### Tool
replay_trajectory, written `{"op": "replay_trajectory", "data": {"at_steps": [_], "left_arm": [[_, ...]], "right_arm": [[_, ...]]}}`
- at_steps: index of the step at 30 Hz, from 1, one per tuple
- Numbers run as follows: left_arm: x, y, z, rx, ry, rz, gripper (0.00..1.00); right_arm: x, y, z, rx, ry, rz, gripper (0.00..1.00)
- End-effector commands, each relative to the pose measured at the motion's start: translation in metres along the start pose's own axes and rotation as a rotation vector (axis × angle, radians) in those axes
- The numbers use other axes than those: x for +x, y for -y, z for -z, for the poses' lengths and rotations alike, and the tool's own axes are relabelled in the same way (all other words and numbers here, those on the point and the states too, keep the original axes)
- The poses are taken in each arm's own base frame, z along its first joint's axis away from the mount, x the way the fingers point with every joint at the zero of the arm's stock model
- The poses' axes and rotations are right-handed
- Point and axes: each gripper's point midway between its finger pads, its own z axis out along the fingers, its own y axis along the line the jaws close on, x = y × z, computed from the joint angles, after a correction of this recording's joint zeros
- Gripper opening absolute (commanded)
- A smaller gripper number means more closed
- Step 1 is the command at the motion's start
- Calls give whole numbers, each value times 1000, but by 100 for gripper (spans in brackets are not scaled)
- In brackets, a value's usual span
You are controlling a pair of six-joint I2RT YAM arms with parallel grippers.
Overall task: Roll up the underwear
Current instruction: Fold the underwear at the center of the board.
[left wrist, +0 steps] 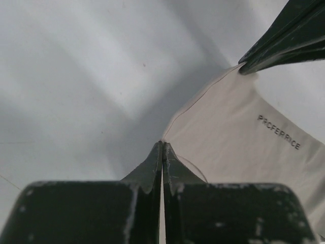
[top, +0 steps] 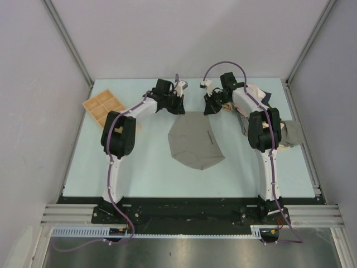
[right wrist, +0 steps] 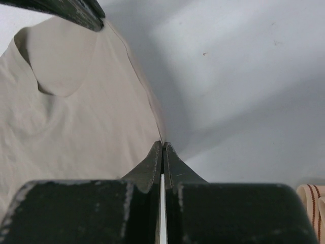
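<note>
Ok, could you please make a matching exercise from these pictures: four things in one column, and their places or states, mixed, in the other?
1 underwear
2 orange tray
3 left gripper
4 spare clothes

A far left of the table
B shut on a cloth edge
C middle of the table
D right side of the table

Pairs: 1-C, 2-A, 3-B, 4-D

The underwear between tray and, seemingly, clothes

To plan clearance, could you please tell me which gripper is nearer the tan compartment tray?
Left. The left gripper is right of the tray; the right gripper lies farther right, both pinching the underwear.
</note>
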Motion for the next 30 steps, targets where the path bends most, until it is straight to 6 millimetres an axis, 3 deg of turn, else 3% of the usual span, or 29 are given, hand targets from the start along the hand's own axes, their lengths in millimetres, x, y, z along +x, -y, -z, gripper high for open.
{"op": "replay_trajectory", "data": {"at_steps": [1, 8, 9, 11, 12, 14, 15, 20, 21, 23, 24, 25, 26, 28, 29, 30], "left_arm": [[-42, 4, 21, -1, 92, -64, 0], [-35, 25, 42, 47, 109, -85, 0], [-31, 30, 47, 53, 107, -85, 0], [-26, 39, 51, 76, 105, -95, 0], [-15, 43, 52, 88, 87, -85, 1], [-14, 57, 59, 110, 96, -96, 1], [-3, 62, 59, 123, 77, -89, 0], [6, 96, 70, 167, 92, -108, 0], [16, 97, 70, 164, 80, -101, 0], [17, 100, 71, 162, 95, -99, 0], [20, 98, 70, 153, 91, -97, 3], [21, 96, 68, 146, 87, -101, 13], [26, 92, 65, 137, 67, -96, 31], [21, 90, 61, 139, 63, -116, 41], [29, 86, 55, 142, 28, -101, 46], [21, 87, 54, 149, 33, -104, 48]], "right_arm": [[-19, 3, 11, 30, 45, 37, 0], [-14, -13, 25, 10, 56, 72, 0], [-7, -18, 23, -4, 48, 65, 0], [-14, -23, 33, 4, 72, 94, 0], [-5, -28, 31, -7, 61, 85, 0], [-9, -36, 40, -7, 77, 108, 0], [-8, -38, 42, -6, 78, 119, 0], [7, -56, 53, -19, 65, 147, 0], [11, -60, 53, -26, 59, 156, 0], [21, -64, 54, -35, 42, 161, 0], [24, -67, 54, -44, 36, 163, 0], [27, -69, 54, -52, 30, 163, 0], [30, -70, 53, -56, 26, 158, 0], [35, -72, 51, -65, 14, 145, 0], [37, -72, 50, -65, 6, 141, 0], [41, -71, 48, -68, -8, 132, 0]]}}
